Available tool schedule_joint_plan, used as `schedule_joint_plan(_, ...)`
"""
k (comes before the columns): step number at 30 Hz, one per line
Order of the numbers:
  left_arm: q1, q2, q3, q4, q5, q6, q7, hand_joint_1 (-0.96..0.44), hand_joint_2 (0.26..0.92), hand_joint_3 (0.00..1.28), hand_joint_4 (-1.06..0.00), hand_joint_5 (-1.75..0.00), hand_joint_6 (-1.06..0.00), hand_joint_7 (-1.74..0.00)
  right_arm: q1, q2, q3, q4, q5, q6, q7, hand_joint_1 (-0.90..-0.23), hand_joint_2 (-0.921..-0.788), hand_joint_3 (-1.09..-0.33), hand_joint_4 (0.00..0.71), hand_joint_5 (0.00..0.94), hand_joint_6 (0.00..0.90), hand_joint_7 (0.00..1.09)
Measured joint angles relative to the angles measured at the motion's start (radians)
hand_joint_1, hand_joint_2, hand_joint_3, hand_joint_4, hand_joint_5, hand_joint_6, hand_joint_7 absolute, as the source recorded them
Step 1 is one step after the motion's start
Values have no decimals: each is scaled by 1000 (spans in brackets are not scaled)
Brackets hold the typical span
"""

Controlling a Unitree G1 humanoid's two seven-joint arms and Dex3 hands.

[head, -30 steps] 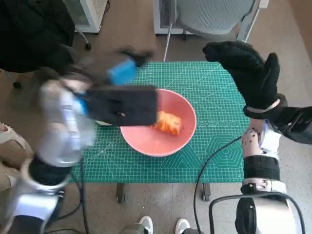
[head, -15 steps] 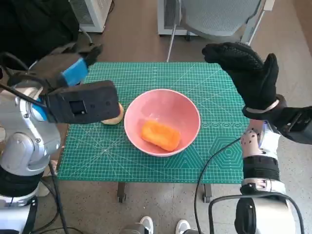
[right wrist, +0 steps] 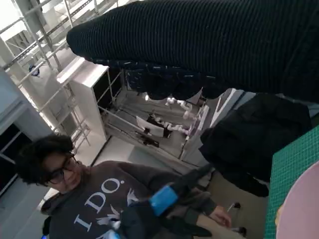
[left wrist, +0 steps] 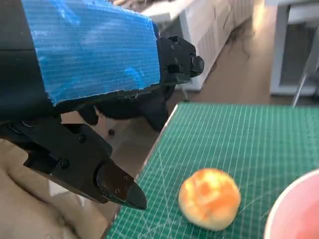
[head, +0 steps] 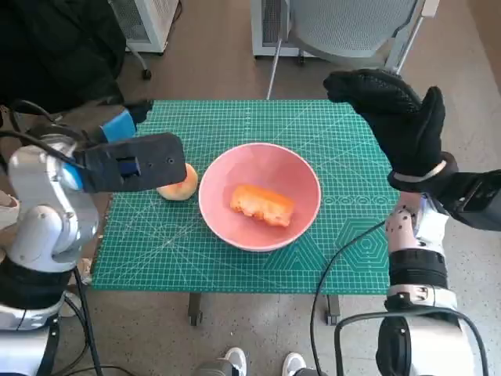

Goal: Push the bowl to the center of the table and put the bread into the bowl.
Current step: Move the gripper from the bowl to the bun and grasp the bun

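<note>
A pink bowl [head: 301,176] stands near the middle of the green cutting mat [head: 352,219], with an orange piece of bread [head: 262,204] lying inside it. A round golden bun [head: 178,184] sits on the mat just left of the bowl; the left wrist view shows the bun [left wrist: 210,198] beside the bowl's rim [left wrist: 294,209]. My left hand [head: 121,125] hovers over the mat's left edge, empty, its fingers [left wrist: 117,186] apart. My right hand [head: 395,117] is raised above the mat's right side, fingers spread, holding nothing.
An office chair [head: 344,27] stands behind the table. A person in a grey printed sweatshirt [right wrist: 94,194] sits nearby. A black cable [head: 333,266] runs off the mat's front right. Shoes [head: 262,362] show below the front edge.
My left hand has drawn back from over the bowl to the mat's left edge. The bread, first half hidden under the hand, now lies open in the bowl. My right hand has stayed put.
</note>
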Motion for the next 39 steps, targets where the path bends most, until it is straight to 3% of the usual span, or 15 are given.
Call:
schedule_joint_plan(21,-8,-80,-96,289,-2,-115,148,-91,714,0,-34,-9,-195,-13,-9,-5,-11,-2,0,2,16,-724,-921,-855,275,0,328,1)
schedule_joint_plan(39,-46,-135,-169,424,-1,-189,194,-196,723,5,-40,-2,-202,-4,-8,-7,-9,-27,-2,9,15,-731,-921,-859,272,0,325,0)
